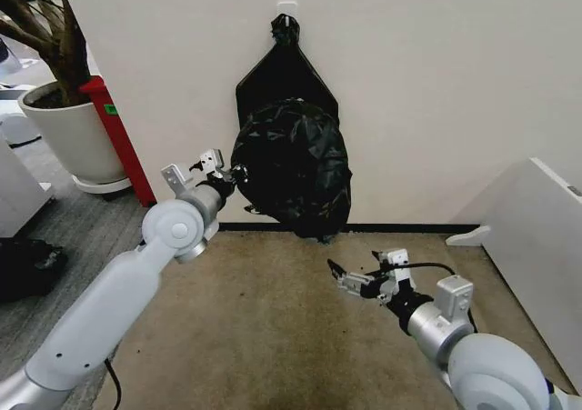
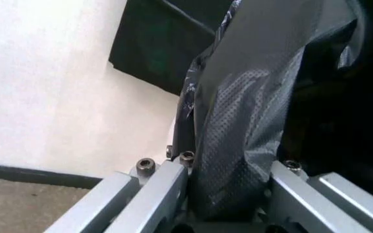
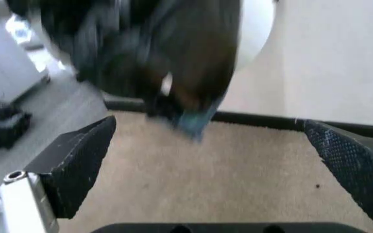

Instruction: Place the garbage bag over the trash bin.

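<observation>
Garbage bag point(image 1: 293, 166) hangs in front of the white wall point(image 1: 436, 83), above the carpet point(image 1: 273, 319), long axis roughly vertical, its narrower end down near the baseboard. Glossy, crinkly black plastic, bulging and heavily wrinkled; it overlaps a flatter black bundle point(image 1: 284, 65) with a knotted top behind it. Left gripper point(image 1: 235, 175) sits at the bag's left edge; in the left wrist view a fold of film point(image 2: 238, 160) runs between its fingers point(image 2: 157, 194), pinched there. Right gripper point(image 1: 341, 276) is well above the carpet, below and right of the bag, fingers point(image 3: 76, 160) spread wide, holding nothing.
</observation>
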Tool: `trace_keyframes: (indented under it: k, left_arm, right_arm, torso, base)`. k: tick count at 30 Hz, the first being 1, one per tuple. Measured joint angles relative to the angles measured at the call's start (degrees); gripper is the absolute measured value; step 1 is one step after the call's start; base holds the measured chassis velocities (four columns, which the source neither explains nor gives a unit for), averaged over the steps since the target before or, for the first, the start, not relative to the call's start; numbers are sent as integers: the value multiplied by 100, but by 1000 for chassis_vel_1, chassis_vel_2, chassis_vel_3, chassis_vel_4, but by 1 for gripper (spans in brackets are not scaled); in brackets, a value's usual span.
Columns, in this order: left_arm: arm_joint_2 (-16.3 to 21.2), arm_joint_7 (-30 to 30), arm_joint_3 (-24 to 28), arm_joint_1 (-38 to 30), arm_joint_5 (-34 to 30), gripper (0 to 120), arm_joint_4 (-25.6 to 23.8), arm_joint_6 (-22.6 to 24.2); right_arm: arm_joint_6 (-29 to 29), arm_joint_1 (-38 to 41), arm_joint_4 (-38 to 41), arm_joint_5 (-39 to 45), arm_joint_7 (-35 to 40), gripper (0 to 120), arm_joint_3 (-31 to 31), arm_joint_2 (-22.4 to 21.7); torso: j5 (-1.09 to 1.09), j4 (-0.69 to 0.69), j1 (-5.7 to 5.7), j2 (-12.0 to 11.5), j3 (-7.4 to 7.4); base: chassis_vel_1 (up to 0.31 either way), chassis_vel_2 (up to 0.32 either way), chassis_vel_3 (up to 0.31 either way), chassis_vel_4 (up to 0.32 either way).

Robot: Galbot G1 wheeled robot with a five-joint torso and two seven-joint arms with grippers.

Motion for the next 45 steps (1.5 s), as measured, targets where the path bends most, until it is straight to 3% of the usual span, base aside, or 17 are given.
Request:
trace_keyframes:
  k: [10,13,16,17,19,21,23,31,45]
  left_arm:
    - [280,407,25,366,609,1,-152,-50]
    - [398,792,58,518,1159,1,-165,-175]
    - [560,1301,82,703,1937,1,-165,-394]
    - [560,1301,82,703,1937,1,-165,-394]
    - [742,1862,87,905,2559,1,-209,-631]
    - [874,2306,88,1040,2935,1,-269,-852]
    - [1017,2727,87,1158,3367,1,-334,-1129]
    - [1311,3292,28,1342,4108,1,-437,-1837]
    - [1414,3366,-12,1318,4161,1,-420,-1944]
  right_arm:
    - [2,659,398,1171,1077,100,219,-152]
    - [77,1340,402,2246,1611,100,331,-252]
    - [102,1634,403,3022,1457,100,1039,-366]
    - [102,1634,403,3022,1457,100,1039,-366]
    - [2,1693,210,3501,1001,100,1661,-449]
    - [-147,1812,-60,3901,744,100,1809,-510]
    - [-411,2005,-337,4176,465,100,1739,-556]
    - [-763,2741,-883,5216,461,100,1174,-279]
    - [-883,3057,-1194,5534,455,100,1007,-143]
  torso:
    - [0,0,0,0,0]
    - [1,1,0,0,0]
    - [-1,1,0,0,0]
    - [-1,1,0,0,0]
    - [-1,0,0,0,0]
    - [1,0,0,0,0]
    - [0,0,0,0,0]
    - [1,1,1,0,0]
    - [1,-1,0,0,0]
  base:
    - [0,0,0,0]
    - [0,0,0,0]
    - [0,0,0,0]
    - [0,0,0,0]
    - [0,0,0,0]
    - [0,0,0,0]
    - [0,0,0,0]
    - [0,0,0,0]
    - [0,0,0,0]
